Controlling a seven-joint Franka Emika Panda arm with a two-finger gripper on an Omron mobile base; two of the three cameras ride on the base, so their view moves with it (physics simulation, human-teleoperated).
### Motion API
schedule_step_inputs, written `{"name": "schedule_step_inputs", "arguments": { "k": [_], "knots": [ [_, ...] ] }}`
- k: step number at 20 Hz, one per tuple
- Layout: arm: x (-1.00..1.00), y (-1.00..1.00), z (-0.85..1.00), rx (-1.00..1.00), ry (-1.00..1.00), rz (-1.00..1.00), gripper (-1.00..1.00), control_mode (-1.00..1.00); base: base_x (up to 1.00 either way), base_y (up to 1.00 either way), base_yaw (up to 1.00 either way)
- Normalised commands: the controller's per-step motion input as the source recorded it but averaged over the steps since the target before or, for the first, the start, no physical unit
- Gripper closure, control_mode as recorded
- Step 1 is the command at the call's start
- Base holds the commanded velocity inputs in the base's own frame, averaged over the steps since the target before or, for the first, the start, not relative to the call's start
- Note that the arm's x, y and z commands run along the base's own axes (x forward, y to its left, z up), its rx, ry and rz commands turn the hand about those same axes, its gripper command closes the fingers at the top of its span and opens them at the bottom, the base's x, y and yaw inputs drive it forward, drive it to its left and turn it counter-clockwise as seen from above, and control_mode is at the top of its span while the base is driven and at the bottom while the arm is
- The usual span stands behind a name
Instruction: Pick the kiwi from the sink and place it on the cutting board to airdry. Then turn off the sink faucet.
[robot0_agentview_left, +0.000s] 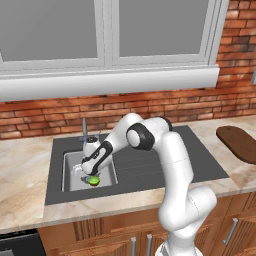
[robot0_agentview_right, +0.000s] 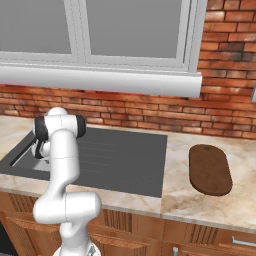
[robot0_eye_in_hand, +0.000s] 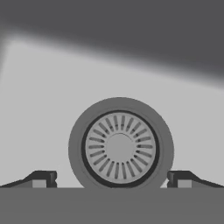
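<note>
**Green kiwi in basin, gripper descending over drain**

Green kiwi (robot0_agentview_left: 93, 180) is lying on the sink (robot0_agentview_left: 70, 160) floor, at the lower left of the left base view, just beside the gripper (robot0_agentview_left: 86, 174). In the hand view the fingertips (robot0_eye_in_hand: 43, 178) are standing wide apart, flanking the round metal drain (robot0_eye_in_hand: 120, 146); nothing is sitting between them. The arm is likely reaching low to line up a grasp. The cutting board (robot0_agentview_right: 210, 170) is waiting well apart at right, bare. The sink faucet (robot0_agentview_left: 84, 129) is standing behind the basin. No brands or writing are readable.
</note>
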Motion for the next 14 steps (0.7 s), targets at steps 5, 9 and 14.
{"name": "schedule_step_inputs", "arguments": {
  "k": [5,9,14],
  "knots": [
    [0.0,0.0,-0.07,0.0,0.0,-0.02,-1.0,-1.0,0.0,0.0,0.0],
    [0.0,0.0,-0.1,0.0,0.01,-0.02,-1.0,-1.0,0.0,0.0,0.0],
    [0.0,0.0,-0.05,0.0,0.01,-0.02,-1.0,-1.0,0.0,0.0,0.0]
  ]
}}
